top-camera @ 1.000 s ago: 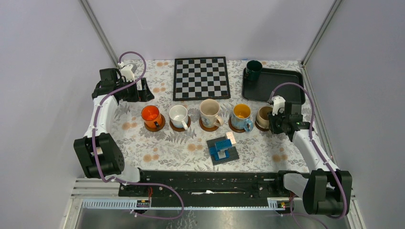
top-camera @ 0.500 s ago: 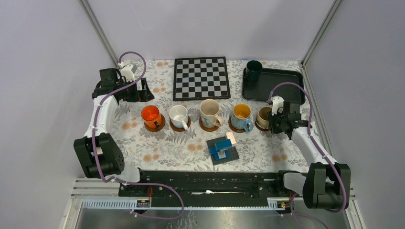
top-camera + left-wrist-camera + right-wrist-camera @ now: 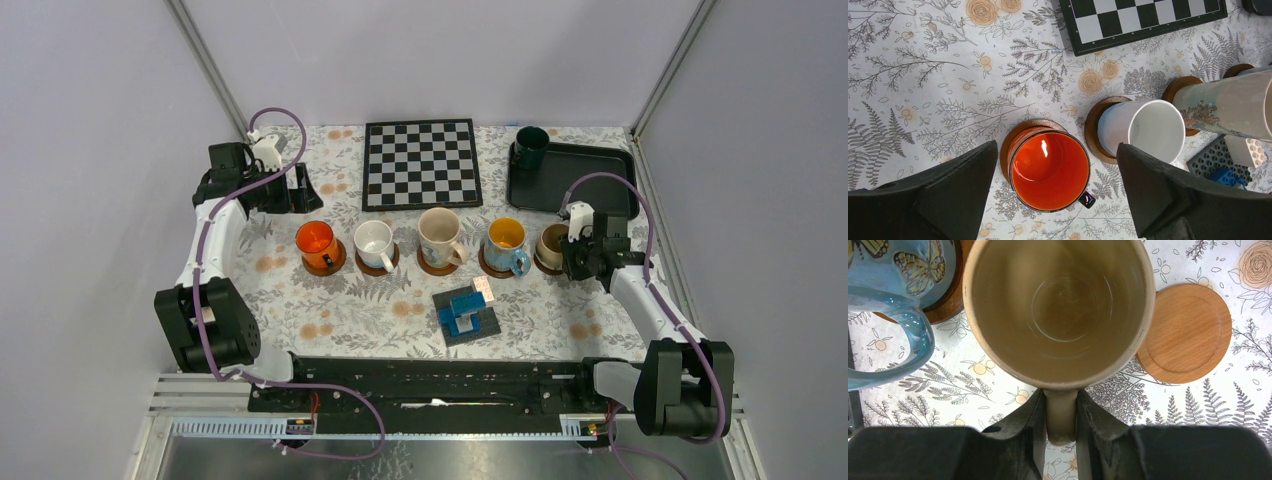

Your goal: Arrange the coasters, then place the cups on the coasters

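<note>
- Since the earlier frame, the right arm [image 3: 640,300] has edged slightly leftward. The beige mug [image 3: 1058,315] has barely shifted, and the left arm [image 3: 212,235] has not moved.
- On the counter [image 3: 330,305], five mugs stand in a row across the middle.
- At the far edge, the chessboard [image 3: 421,163] lies flat in the centre, with the black tray [image 3: 600,190] to its right.
- The green mug [image 3: 530,147] stands in the tray's far-left corner.
- Left jaws are spread wide and grasp nothing. In the wrist view the orange mug [image 3: 1050,170] sits below, between them.
- Right jaws are clenched on the beige mug's handle, at the right end of the row.
- Orange, white [image 3: 374,243], cream [image 3: 440,236] and blue [image 3: 506,240] mugs each sit on a dark coaster; in the wrist view the orange one's coaster [image 3: 1010,137] shows at its far-left side.
- In the top view a brown edge shows at the beige mug's near-left foot. I cannot tell whether the mug rests on it.
- A light coaster [image 3: 1188,332] lies bare just right of the beige mug.
- The toy blocks [image 3: 466,312] sit nearer the arms, below the cream mug.
</note>
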Tool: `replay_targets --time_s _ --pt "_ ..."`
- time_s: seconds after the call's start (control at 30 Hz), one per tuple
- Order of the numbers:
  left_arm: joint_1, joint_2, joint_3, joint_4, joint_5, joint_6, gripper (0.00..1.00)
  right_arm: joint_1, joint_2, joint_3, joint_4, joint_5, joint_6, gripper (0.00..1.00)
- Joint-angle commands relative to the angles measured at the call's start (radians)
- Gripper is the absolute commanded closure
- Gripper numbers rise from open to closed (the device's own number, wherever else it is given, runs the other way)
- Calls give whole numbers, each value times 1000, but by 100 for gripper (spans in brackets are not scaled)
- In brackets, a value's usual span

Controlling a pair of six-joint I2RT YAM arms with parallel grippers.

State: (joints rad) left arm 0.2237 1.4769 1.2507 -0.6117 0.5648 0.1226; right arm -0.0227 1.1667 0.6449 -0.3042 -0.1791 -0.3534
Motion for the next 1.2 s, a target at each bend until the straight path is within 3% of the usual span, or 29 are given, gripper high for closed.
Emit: replay_targets --time_s 0.0,0.4,0.63,0.87,1.17 --pt "-2 8 47 16 16 9 1 -3 -24 20 1 -22 -22 75" --pt "-3 8 44 15 14 8 1 -5 -23 33 -40 -34 -15 59" --pt "-4 9 44 16 15 10 1 -7 -28 38 -67 -31 -42 56" --pt "-3 14 43 16 16 15 1 -12 -38 40 -99 -4 -81 42" --pt "-3 20 46 16 17 21 1 -28 -12 65 -100 41 -114 41"
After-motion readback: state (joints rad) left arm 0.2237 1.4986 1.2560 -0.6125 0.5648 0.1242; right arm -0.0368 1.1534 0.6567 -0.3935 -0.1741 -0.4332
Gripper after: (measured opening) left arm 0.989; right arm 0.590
